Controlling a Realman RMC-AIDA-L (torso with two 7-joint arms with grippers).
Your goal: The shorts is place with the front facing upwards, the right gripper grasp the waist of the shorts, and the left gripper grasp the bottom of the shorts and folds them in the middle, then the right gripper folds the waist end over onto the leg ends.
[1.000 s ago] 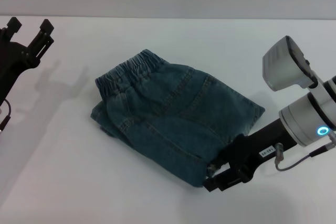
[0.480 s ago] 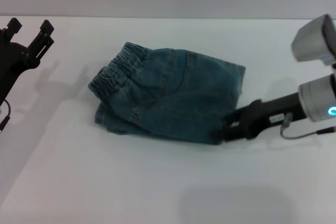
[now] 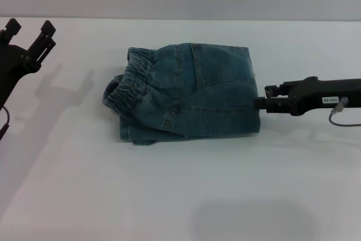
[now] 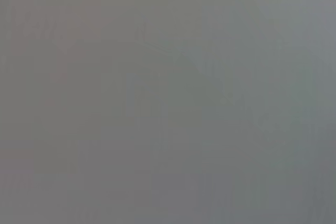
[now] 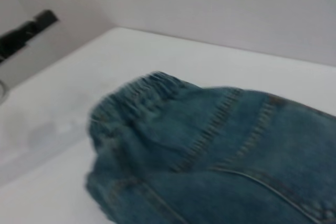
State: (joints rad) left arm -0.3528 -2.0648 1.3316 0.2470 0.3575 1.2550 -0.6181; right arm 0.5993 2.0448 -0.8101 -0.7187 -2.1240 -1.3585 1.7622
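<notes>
My left end effector (image 3: 28, 36) sits parked at nine o'clock, fingers spread and empty, well apart from the cloth so it blocks nothing. The shorts (image 3: 189, 94) lie folded at the worktop's (image 3: 169, 196) centre, elastic waist (image 3: 128, 83) bunched toward nine o'clock. At three o'clock my right end effector (image 3: 262, 103) touches the folded edge; I cannot tell whether it grips. Nothing else crowds the denim, so I judge the fold nearly finished.

The right gripper (image 3: 263, 97) is black and long, bearing a small white label with dark print and a thin grey cable looped beneath it. The left gripper (image 3: 28, 27) is black, with two blocky-tipped fingers (image 3: 47, 28).
</notes>
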